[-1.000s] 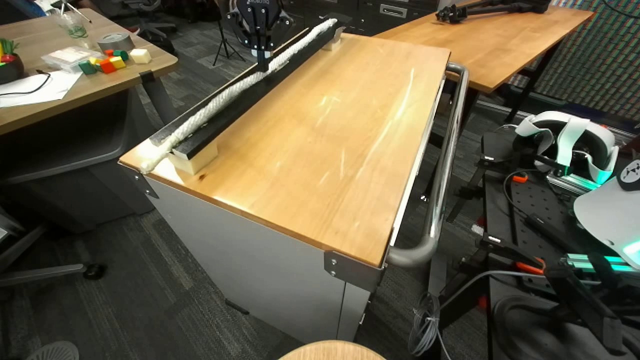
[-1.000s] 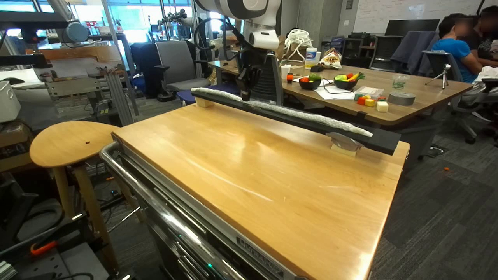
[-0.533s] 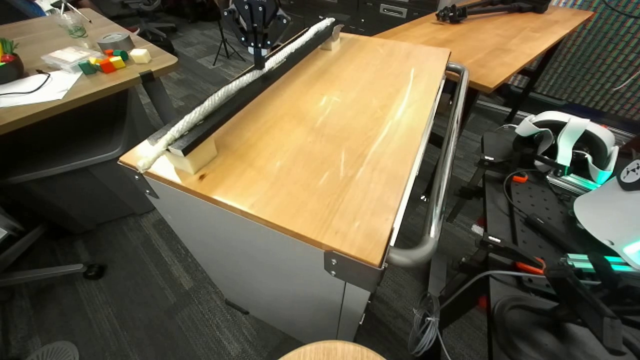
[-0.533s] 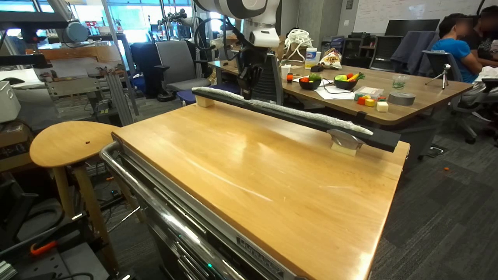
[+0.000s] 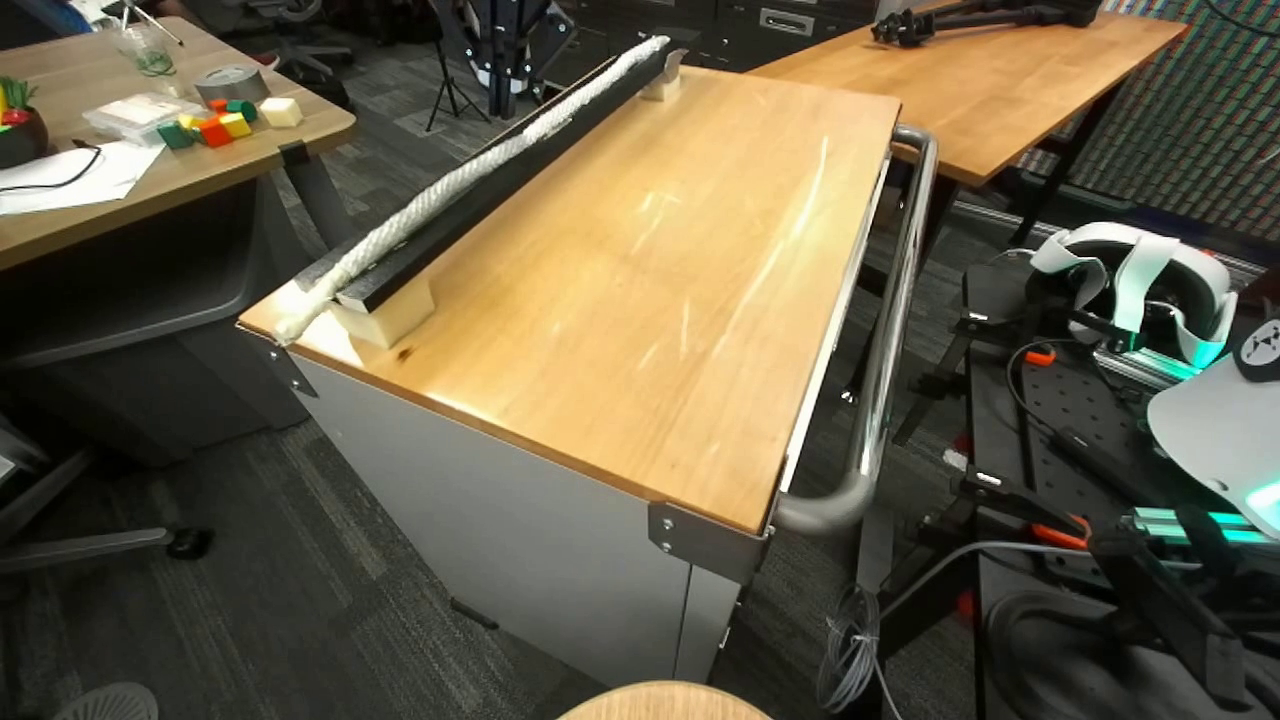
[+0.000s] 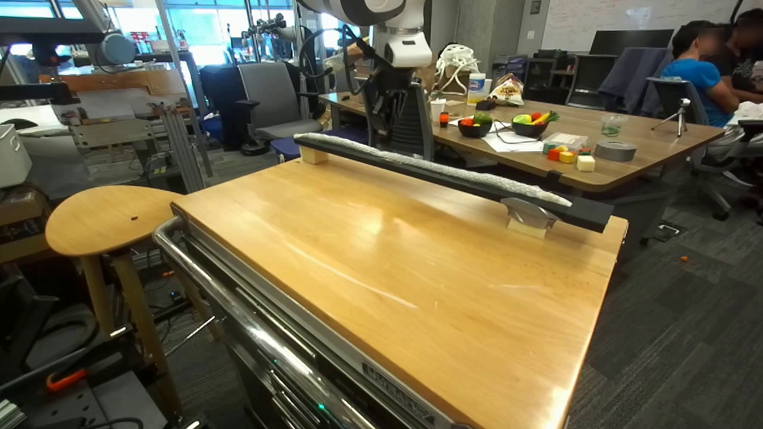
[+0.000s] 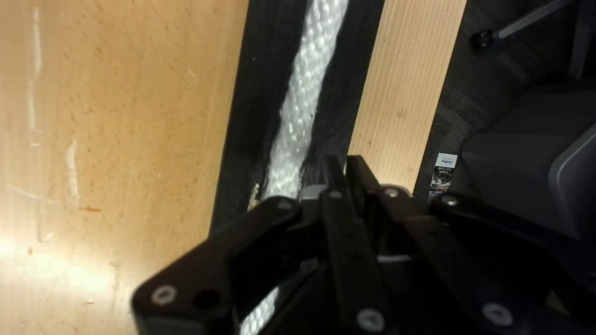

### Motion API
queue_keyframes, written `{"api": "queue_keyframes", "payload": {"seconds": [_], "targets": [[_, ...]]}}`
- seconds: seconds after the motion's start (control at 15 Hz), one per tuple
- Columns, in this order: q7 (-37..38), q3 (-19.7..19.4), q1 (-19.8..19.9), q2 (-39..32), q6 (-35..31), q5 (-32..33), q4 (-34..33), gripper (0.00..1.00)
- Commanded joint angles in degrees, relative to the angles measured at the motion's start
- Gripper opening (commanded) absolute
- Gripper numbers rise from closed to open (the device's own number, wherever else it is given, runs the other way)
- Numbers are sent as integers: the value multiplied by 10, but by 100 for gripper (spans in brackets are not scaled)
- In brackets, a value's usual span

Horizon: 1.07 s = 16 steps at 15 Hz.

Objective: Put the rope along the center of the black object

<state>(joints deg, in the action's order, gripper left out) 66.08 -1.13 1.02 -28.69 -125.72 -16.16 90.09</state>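
The white rope [image 5: 436, 203] lies along the groove of the long black rail [image 5: 455, 228]. In that exterior view its near end pokes past the rail onto the wooden tabletop. In an exterior view the rope [image 6: 471, 176] stops short of the right end of the rail [image 6: 587, 215]. In the wrist view the rope [image 7: 305, 83] runs slightly slanted between the black side walls of the rail [image 7: 260, 70]. My gripper [image 7: 344, 160] is empty, its fingertips nearly together, above the rail's right wall. It [image 5: 502, 110] is apart from the rope.
The rail rests on pale blocks [image 5: 390, 312] on the wooden tabletop [image 5: 650, 260]. A curved metal piece [image 6: 528, 213] stands against the rail. A metal handle bar [image 5: 900, 300] runs along the cart's side. A second table [image 6: 650, 155] with bowls and coloured blocks stands beyond the rail.
My gripper has lifted off the rope and moved slightly sideways, still above the rail. The rope and rail shifted very slightly early on and stay still in the latest half second.
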Motion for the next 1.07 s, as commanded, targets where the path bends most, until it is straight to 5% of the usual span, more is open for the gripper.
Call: {"api": "queue_keyframes", "payload": {"seconds": [0.0,0.33,0.4,0.47,0.53,0.6,0.67,0.8,1.0], "targets": [[-45,9,9,45,4,-39,37,4],[-65,12,1,53,6,-57,39,1],[-68,13,0,53,15,-56,38,8],[-66,11,-2,52,31,-45,33,27],[-51,5,-5,33,16,-42,20,7],[-53,5,-6,33,22,-42,20,16],[-54,5,-7,33,25,-41,20,48],[-51,2,1,35,21,-51,25,53],[-56,8,7,21,31,-72,10,74]]}}
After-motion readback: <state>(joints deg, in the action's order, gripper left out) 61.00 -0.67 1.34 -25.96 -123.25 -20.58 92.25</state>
